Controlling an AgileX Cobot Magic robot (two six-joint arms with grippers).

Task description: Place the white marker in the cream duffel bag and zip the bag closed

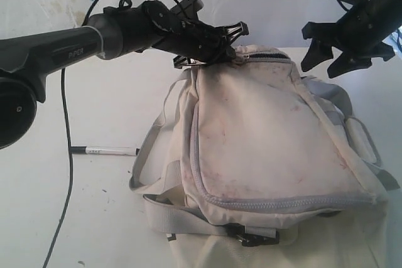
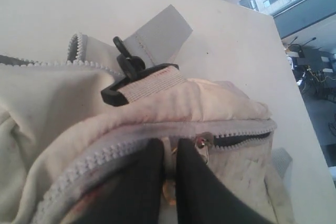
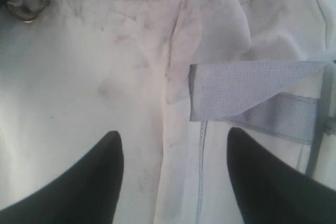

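The cream duffel bag (image 1: pixel 264 136) lies on the table, grimy with pinkish stains. Its top grey zipper (image 1: pixel 269 58) shows a dark open gap on the side toward the right arm. My left gripper (image 1: pixel 231 50) is at the bag's top edge, shut on the zipper pull (image 2: pixel 169 186), with the slider (image 2: pixel 205 141) just beside its fingers. In the left wrist view that gripper (image 2: pixel 169 144) pinches the tab tightly. My right gripper (image 1: pixel 321 67) hangs open above the bag's right end, holding nothing; the right wrist view shows it (image 3: pixel 173 137) over the cream fabric. The white marker (image 1: pixel 103 150) lies on the table left of the bag.
A black cable (image 1: pixel 66 174) trails down the table at the left, close to the marker. A black buckle (image 1: pixel 257 238) and grey webbing straps (image 1: pixel 188 221) hang at the bag's near edge. Another grey strap (image 3: pixel 247 90) lies across the bag's side.
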